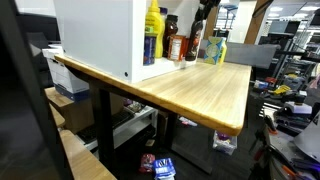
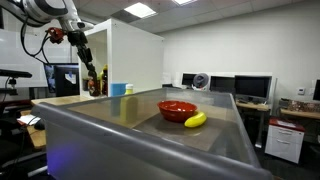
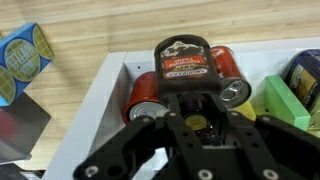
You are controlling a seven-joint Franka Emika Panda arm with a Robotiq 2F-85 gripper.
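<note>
Sauce bottle (image 3: 184, 58), one, with a dark cap and label, is held tilted at the open front of a white cabinet (image 1: 95, 35) on the wooden bench (image 1: 200, 95). The gripper (image 3: 193, 110) is over it, fingers (image 3: 168, 108) clenched on its top. Two red cans (image 3: 146, 92) flank the bottle, touching or nearly so. One blue box (image 3: 22, 60) lies beyond the cabinet's white rim, and one green block (image 3: 283, 100) sits on the opposite side. Bare wood shows between the cabinet and the bench's rounded edge. One red bowl (image 2: 177, 109) and one banana (image 2: 195, 120) lie well apart from the gripper on a grey surface.
</note>
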